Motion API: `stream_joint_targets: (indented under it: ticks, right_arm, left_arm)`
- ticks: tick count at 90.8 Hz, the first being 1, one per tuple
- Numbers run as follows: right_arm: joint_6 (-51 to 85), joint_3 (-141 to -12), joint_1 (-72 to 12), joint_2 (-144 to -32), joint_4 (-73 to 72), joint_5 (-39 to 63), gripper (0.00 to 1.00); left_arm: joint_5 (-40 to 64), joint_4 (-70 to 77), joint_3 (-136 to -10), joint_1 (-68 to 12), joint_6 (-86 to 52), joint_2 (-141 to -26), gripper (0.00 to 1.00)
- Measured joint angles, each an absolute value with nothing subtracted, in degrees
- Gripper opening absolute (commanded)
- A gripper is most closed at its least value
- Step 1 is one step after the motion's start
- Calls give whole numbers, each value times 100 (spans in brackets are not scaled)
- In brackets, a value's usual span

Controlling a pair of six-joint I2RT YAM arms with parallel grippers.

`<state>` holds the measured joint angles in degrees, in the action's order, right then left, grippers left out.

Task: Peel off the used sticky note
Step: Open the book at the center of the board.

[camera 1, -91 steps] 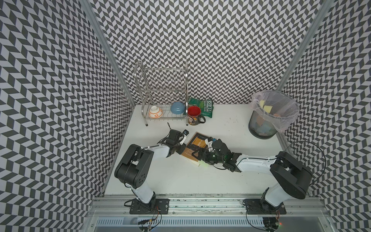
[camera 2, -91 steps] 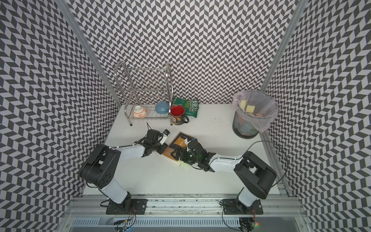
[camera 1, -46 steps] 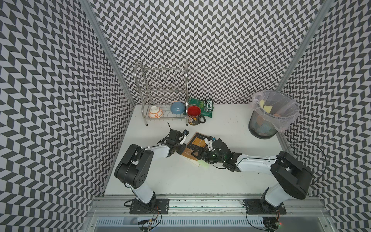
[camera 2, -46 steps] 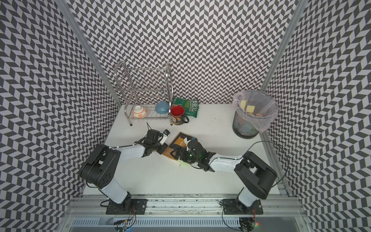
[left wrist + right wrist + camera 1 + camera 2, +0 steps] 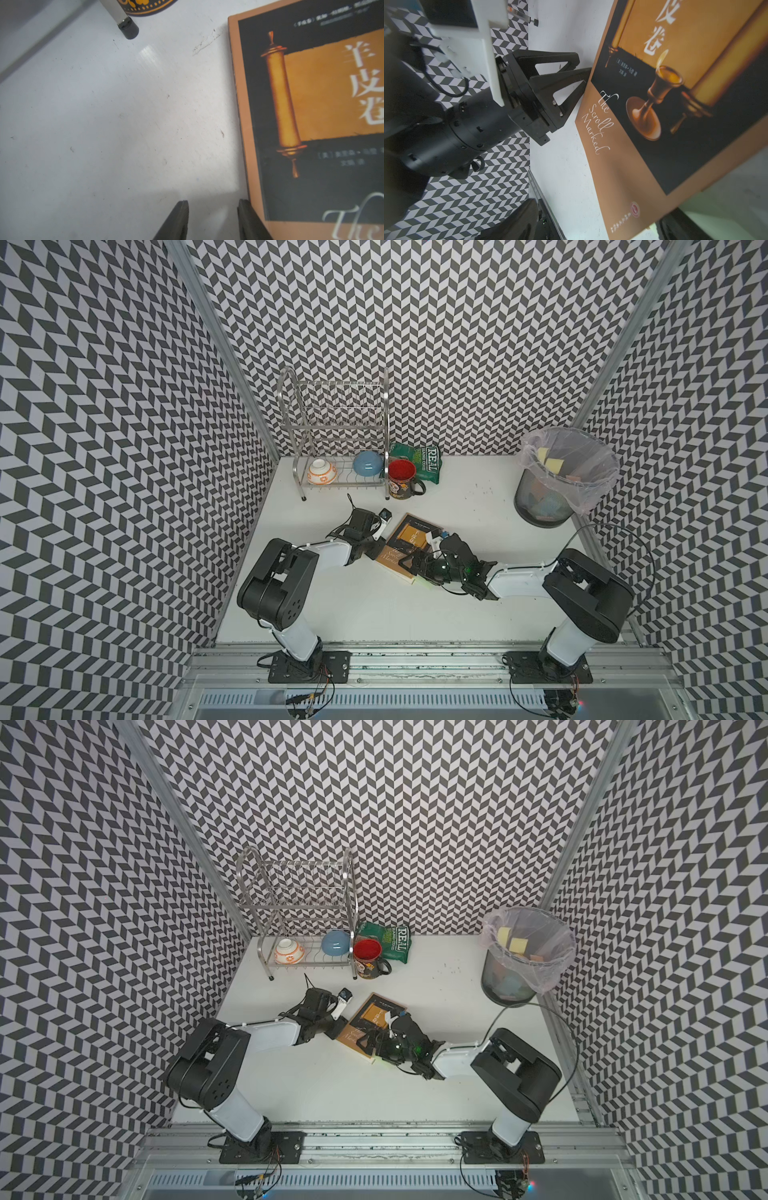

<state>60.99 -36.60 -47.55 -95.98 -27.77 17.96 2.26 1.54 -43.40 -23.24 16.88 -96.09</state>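
A book (image 5: pixel 405 531) with a brown and black cover lies in the middle of the table in both top views. A pale green sticky note (image 5: pixel 420 581) peeks out at the book's near corner, mostly hidden under my right gripper (image 5: pixel 409 566). In the right wrist view the same pale green sheet (image 5: pixel 726 197) shows past the cover's edge. The right gripper (image 5: pixel 596 224) is wide open, with the book's corner between its fingers. My left gripper (image 5: pixel 214 207) is partly open and holds nothing. One of its fingers (image 5: pixel 247 220) rests against the book's (image 5: pixel 311 104) left edge.
A metal dish rack (image 5: pixel 336 435) with two bowls stands at the back. A red mug (image 5: pixel 402 479) and a green chip bag (image 5: pixel 424 462) are beside it. A lined waste bin (image 5: pixel 561 477) holding discarded notes stands at the back right. The rack's foot (image 5: pixel 128 31) is near the left gripper.
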Motion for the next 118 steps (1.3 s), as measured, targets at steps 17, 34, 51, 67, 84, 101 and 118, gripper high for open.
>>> stream_joint_targets:
  ticks: [17, 34, 51, 67, 84, 101, 118]
  right_arm:
    - [6130, -3625, -4475, -9717, -3103, 1907, 85]
    - [6145, -3636, -4110, -9990, -3385, 2112, 82]
    - [6106, -3986, -3863, -10396, -3496, 2349, 69]
    - [6110, -4217, -3767, -10678, -3492, 2493, 43]
    - [6097, -4294, -3763, -10691, -3424, 2569, 23]
    - [6200, -4418, -3758, -10689, -3210, 2641, 7]
    - [6351, -4659, -3758, -10639, -2858, 2733, 7]
  left_arm:
    - [226, 154, -4340, -2324, 1688, -9609, 43]
    - [228, 154, -4340, -2327, 1688, -9609, 42]
    - [226, 158, -4340, -2327, 1688, -9609, 47]
    - [333, -60, -4259, -2327, 1828, -9402, 60]
    - [910, -1164, -4237, -2416, 2440, -8248, 87]
    - [834, -1441, -3964, -3439, 2941, -7035, 94]
    - [329, -1337, -3336, -4202, 3011, -7065, 98]
